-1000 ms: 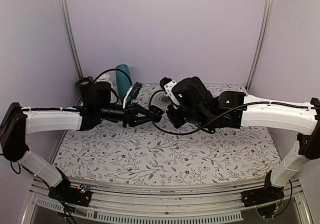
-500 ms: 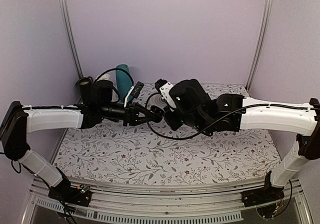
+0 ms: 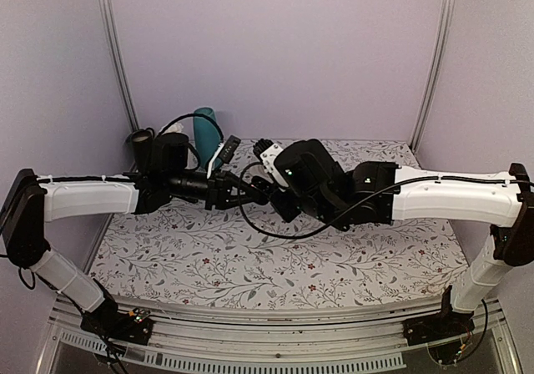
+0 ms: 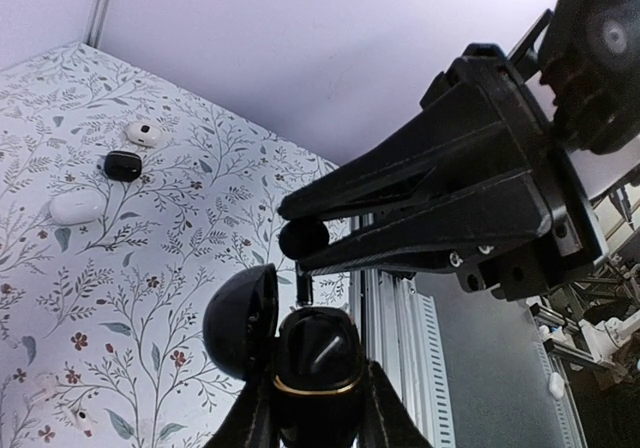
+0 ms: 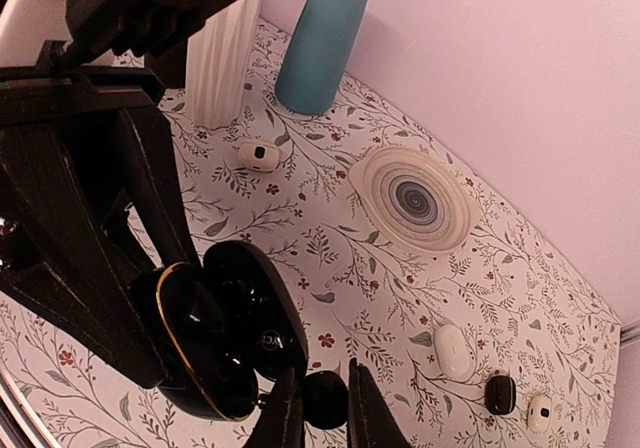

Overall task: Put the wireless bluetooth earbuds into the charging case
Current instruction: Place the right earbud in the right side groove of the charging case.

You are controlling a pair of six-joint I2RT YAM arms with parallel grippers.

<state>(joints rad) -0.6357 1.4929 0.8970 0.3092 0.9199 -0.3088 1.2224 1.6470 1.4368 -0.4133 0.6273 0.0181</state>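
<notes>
- Floral cloth (image 3: 250, 265) covers the table, with lilac walls behind. In the overhead view I see both arms meet above its far half.
- Left gripper (image 4: 318, 388): clamped on the charging case (image 4: 318, 353), one finger on each side of the base, holding it up off the cloth.
- Lid (image 4: 243, 318): swung open to one side. A gold rim shows around the base.
- Right gripper (image 5: 321, 380): pinched tight on one black earbud (image 5: 326, 400).
- Earbud position: just above the open case, stem pointing down at its rim. I cannot tell whether the stem touches.
- On the cloth, well apart from the case: a teal cup (image 5: 320, 43) with a white ribbed object (image 5: 225, 63) beside it, a ringed disc (image 5: 410, 198) and a white oval object (image 5: 455, 350).
</notes>
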